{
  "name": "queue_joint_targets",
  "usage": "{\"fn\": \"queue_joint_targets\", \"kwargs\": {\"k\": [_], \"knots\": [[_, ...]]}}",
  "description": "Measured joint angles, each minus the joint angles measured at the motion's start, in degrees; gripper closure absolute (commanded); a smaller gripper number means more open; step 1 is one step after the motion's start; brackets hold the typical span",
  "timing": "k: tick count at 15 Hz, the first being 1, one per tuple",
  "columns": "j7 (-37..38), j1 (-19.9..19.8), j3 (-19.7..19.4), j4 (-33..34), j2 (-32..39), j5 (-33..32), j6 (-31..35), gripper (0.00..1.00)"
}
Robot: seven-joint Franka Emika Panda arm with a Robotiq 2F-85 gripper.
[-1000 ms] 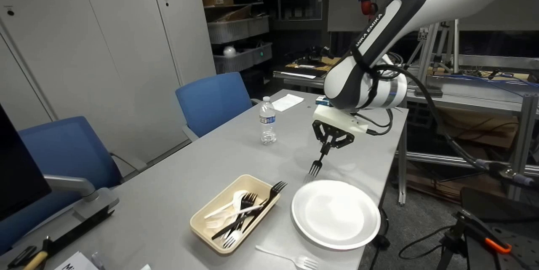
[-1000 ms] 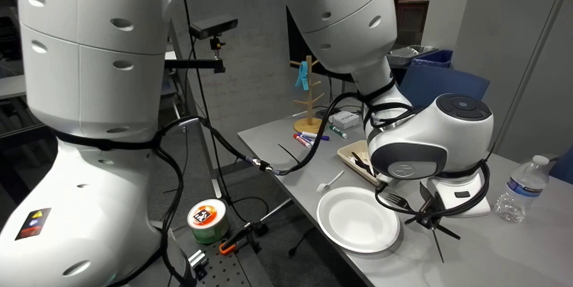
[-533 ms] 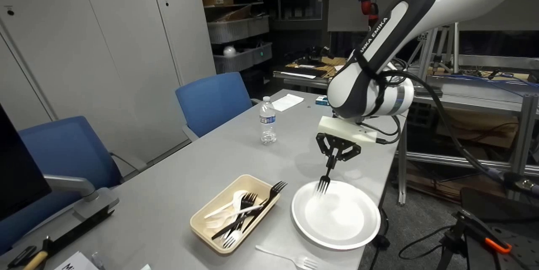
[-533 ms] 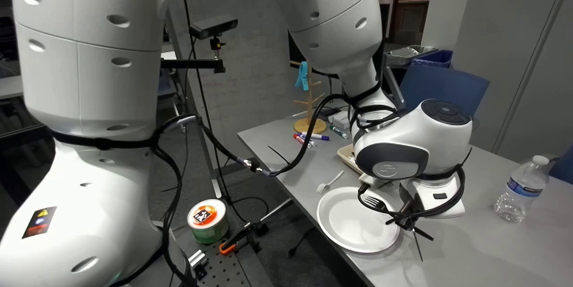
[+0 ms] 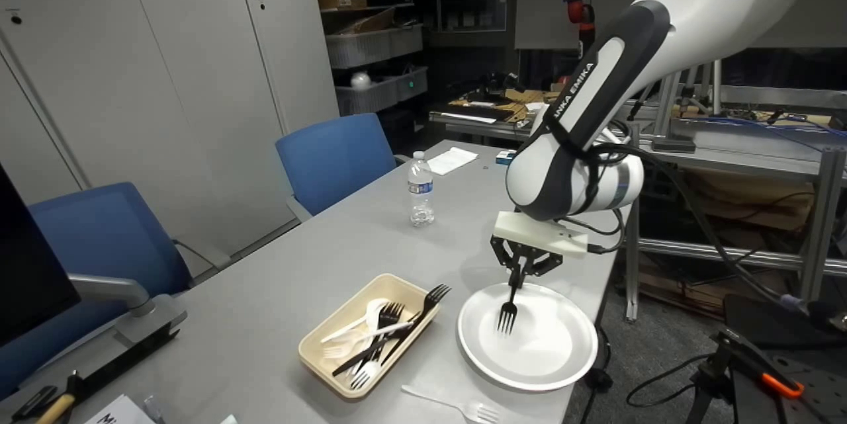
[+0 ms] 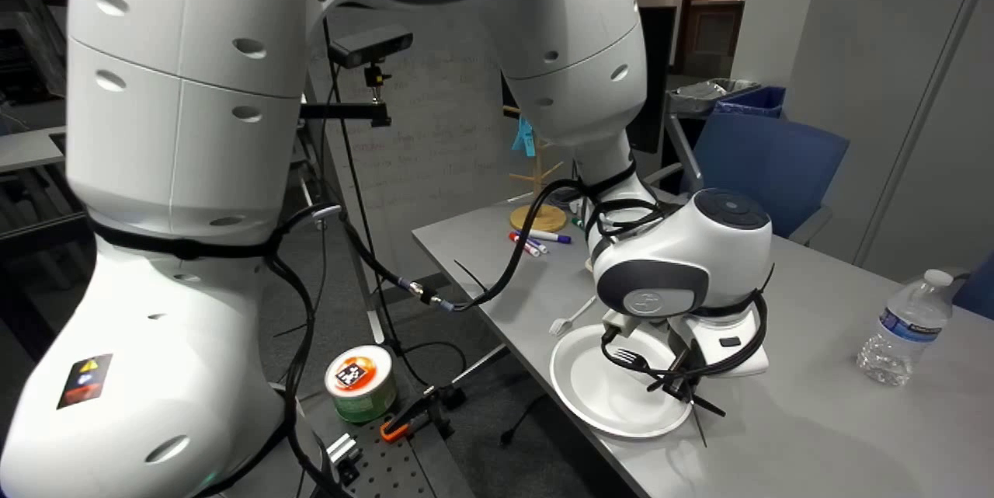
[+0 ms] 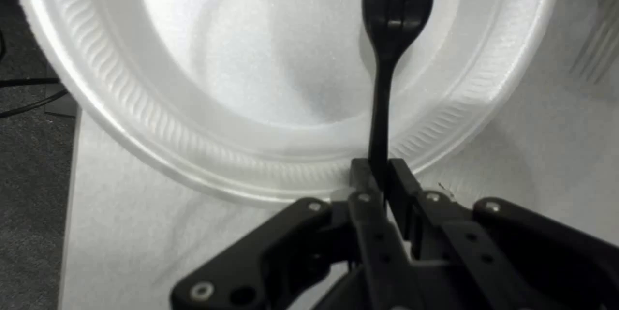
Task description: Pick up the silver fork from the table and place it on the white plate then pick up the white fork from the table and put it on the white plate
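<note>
The silver fork looks nearly black. My gripper is shut on its handle, with the tines pointing away from the fingers. In both exterior views the gripper is low at the rim of the white plate. The fork slants down over the inside of the plate. I cannot tell whether its tines touch the plate. The white fork lies on the table near the plate, and it also shows in an exterior view.
A tan tray of black and white utensils stands beside the plate, with a black fork sticking out over its edge. A water bottle stands farther back. Markers and a wooden stand are at the far end.
My gripper has moved down and toward the plate, carrying the fork. The fork was beyond the plate's rim and its tines are now over the plate's inside. The plate and white fork have not moved.
</note>
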Motion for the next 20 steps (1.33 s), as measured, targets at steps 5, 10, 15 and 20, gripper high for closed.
{"fn": "queue_joint_targets", "kwargs": {"k": [5, 10, 15, 20], "knots": [[0.0, 0.75, -0.48, 0.06, 0.6, 0.0, 1.5, 0.17], [-0.02, 0.87, -0.52, 0.11, -0.19, 0.0, 2.62, 0.0], [-0.05, 1.2, -0.49, -0.04, -2.44, -0.01, 2.44, 0.0], [-0.08, 3.59, -0.26, -1.88, -6.34, -0.51, 1.15, 0.0]]}}
